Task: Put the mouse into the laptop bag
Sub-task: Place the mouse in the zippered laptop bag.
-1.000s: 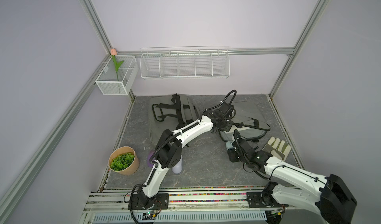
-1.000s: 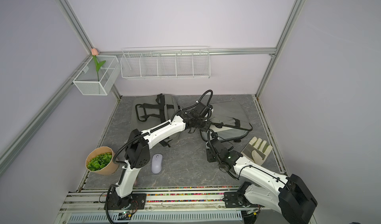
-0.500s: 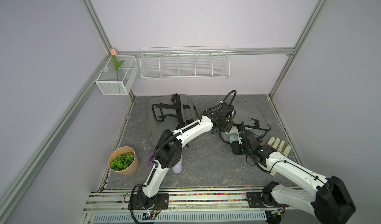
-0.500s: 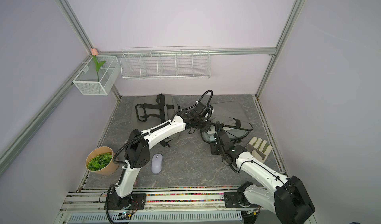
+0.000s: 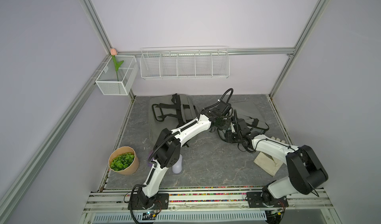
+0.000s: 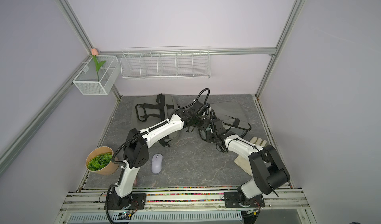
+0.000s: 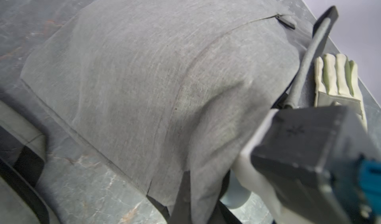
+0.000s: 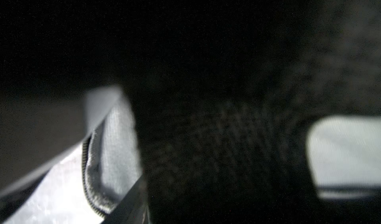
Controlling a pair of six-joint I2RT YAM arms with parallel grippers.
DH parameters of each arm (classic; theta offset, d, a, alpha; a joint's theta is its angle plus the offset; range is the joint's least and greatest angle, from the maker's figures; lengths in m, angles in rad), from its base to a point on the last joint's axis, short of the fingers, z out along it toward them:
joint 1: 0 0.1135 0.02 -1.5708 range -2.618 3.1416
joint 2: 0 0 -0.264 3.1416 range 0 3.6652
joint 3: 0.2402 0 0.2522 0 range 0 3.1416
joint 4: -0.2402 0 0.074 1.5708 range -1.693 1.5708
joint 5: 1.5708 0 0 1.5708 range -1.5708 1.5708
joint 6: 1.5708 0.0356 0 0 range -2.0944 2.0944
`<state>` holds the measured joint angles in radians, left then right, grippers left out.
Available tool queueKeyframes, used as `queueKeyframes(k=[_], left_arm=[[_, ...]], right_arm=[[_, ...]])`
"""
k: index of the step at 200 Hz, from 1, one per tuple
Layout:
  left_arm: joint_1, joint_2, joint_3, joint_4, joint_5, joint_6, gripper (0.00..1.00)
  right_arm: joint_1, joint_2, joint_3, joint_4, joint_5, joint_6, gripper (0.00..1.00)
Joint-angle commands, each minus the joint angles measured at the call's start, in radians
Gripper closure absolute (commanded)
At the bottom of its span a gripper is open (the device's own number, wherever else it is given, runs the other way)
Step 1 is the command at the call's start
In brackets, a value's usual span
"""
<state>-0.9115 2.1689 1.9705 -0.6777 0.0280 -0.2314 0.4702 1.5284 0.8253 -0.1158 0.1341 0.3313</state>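
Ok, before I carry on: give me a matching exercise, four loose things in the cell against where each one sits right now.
Things
1. lavender mouse
2. glove
3. pink tulip
4. potted green plant

Places
A. in the white mesh box on the left wall
B. front left corner of the table
C. partly under the right arm
D. on bare table, just right of the left arm at its elbow

Pairs: 1-D, 2-C, 3-A, 4-B

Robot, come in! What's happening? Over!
Left pincer shut on laptop bag edge. Right pincer inside bag mouth, jaws hidden. Pale blue mouse held in right pincer.
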Motion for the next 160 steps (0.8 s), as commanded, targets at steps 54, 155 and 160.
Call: queueKeyframes(k=[54, 155, 160], left_arm=[[-0.028, -0.05, -0.017, 0.001, 0.079, -0.013, 1.0], [-0.027, -0.047, -0.03, 0.007, 0.088, -0.01, 1.0], [-0.027, -0.047, -0.029, 0.005, 0.09, -0.011, 1.0]], right_arm=[[-0.019, 0.171, 0.043, 0.19, 0.017, 0.005, 0.25], [-0.026, -0.128, -0.143, 0.185, 0.027, 0.035, 0.09], [-0.028, -0.151, -0.156, 0.186, 0.022, 0.038, 0.09]])
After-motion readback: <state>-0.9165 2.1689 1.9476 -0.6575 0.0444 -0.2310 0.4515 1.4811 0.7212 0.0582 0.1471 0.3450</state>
